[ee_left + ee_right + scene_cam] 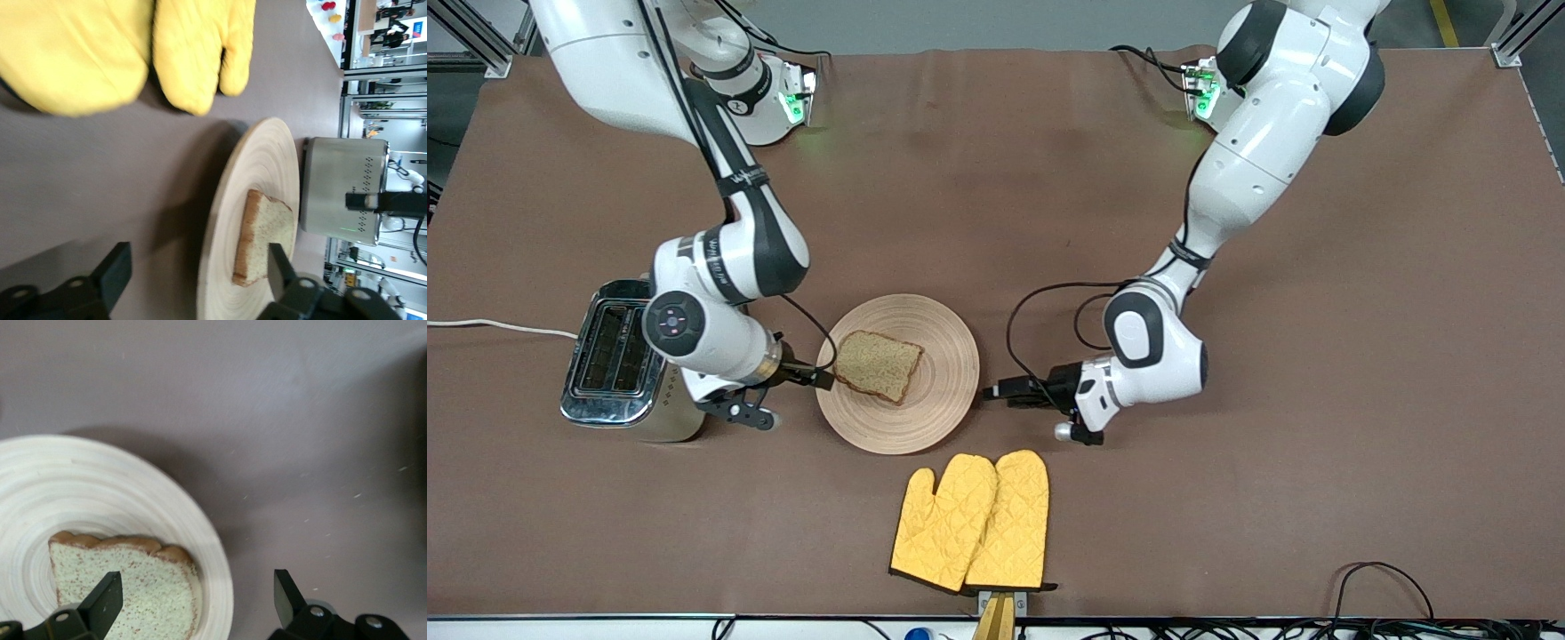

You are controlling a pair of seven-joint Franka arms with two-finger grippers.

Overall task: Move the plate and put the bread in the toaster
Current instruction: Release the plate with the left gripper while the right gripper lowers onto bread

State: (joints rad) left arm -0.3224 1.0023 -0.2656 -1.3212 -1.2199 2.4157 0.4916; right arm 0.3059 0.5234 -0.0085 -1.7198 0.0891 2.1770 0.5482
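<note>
the plate [938, 396] lies on the brown table [1316, 444] midway between the two arms' ends, and the bread [878, 364] lies flat on it, off-centre toward the right arm's end. the slice's darker crust runs along the edge facing the left arm's end and the front camera. the toaster [618, 360] stands on the table toward the right arm's end, well apart from the plate, its chrome top up and both slots showing; a white cord [498, 327] runs from it toward the table edge. a pair of yellow oven mitts [971, 520] lies nearer to the front camera than the plate, just beside its rim but not touching it.

the right gripper [825, 373] hovers well above the plate's rim on the toaster side, its tips pointing toward the edge of the bread. in the right wrist view the two fingers [100, 603] stand spread apart, released, one over the slice [127, 590] and the other over bare table past the plate [120, 487], with nothing clasped between them.

the left gripper [996, 391] hangs low over the table just beside the plate's rim on the left arm's side, pointing at the plate. in the left wrist view its fingers [110, 273] are likewise spread wide and hold nothing; the plate's edge [227, 200] falls between them, with the bread [263, 243], the toaster [343, 190] and the mitts [120, 47] in sight.
</note>
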